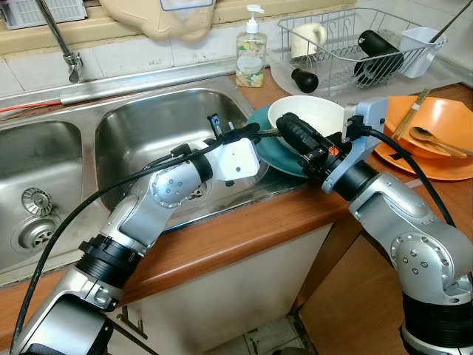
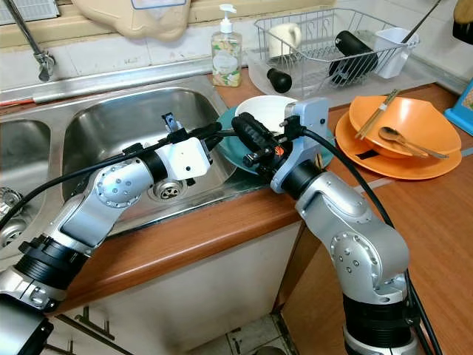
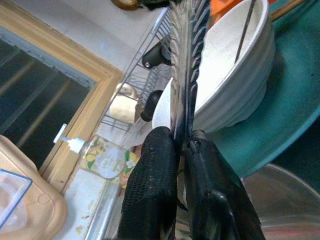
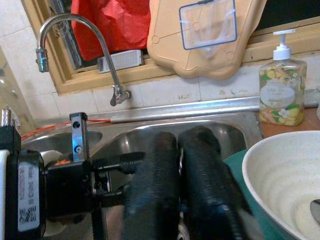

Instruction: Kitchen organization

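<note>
My left pincer [image 1: 255,133] and right pincer [image 1: 295,133] meet at centre frame, over the teal plate [image 1: 260,122] and white bowl [image 1: 314,115] on the counter edge by the sink [image 1: 140,140]. Left is clenched on a thin ridged metal piece [image 3: 182,60], probably cutlery, its end reaching the right pincer. Right's fingers are pressed together on that end. I judge I'm lifting cutlery out so the dishes can stack, maybe toward the rack [image 1: 347,44], upper right.

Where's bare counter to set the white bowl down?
Free: the wooden counter in front of the orange plates, right of the right arm. The front counter strip along the sink is bare but narrow. Crowded: the teal plate under the white bowl, where both grippers meet, and the dish rack.
</note>
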`<state>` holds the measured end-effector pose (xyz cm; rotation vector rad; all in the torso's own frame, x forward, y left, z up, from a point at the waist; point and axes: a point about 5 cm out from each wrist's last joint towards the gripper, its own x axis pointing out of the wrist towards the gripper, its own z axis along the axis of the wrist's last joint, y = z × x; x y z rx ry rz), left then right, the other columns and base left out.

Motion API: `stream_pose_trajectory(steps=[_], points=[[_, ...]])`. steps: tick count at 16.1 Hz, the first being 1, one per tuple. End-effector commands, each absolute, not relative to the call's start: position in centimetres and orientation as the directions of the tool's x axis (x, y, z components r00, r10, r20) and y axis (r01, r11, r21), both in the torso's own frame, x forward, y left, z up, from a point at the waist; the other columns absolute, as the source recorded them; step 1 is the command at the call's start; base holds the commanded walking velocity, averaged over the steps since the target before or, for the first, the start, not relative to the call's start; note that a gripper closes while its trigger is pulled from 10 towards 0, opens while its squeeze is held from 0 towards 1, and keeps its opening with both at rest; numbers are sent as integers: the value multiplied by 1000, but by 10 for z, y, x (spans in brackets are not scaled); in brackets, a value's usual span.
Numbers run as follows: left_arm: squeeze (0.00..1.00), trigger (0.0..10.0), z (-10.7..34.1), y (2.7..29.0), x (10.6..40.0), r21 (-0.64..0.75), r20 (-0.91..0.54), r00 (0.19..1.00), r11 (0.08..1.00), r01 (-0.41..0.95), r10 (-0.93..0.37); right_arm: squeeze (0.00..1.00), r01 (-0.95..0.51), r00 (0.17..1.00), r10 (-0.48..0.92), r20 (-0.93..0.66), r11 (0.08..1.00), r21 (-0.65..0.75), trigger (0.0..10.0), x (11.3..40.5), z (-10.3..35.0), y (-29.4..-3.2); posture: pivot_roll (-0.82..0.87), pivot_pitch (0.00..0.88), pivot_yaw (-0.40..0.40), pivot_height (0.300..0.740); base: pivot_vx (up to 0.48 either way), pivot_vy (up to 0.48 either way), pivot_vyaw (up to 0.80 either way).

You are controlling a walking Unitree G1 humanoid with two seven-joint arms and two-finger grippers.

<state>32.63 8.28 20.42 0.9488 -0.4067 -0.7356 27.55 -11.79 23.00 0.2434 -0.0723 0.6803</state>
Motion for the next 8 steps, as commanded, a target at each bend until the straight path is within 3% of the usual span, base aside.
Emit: stream_pose_trajectory(steps=[1,2,3,8], points=[[0,0,208,87,330,856,-3,702,361,370,-712,1000,-638,770,623,140,747,187,10000,274,231,-116,-132,0,53,740,0,0,0],[0,0,208,89,331,857,-5,707,361,367,-708,1000,-635,773,620,138,752,180,10000,274,231,-116,-132,0,53,740,0,0,0],[0,0,207,97,334,860,-19,726,359,362,-687,0,-617,787,607,111,773,148,10000,276,228,-117,-135,0,51,740,0,0,0],[0,0,194,137,352,863,-170,795,302,405,-582,0,-633,773,634,-16,773,30,10000,273,215,-116,-150,0,54,740,0,0,0]])
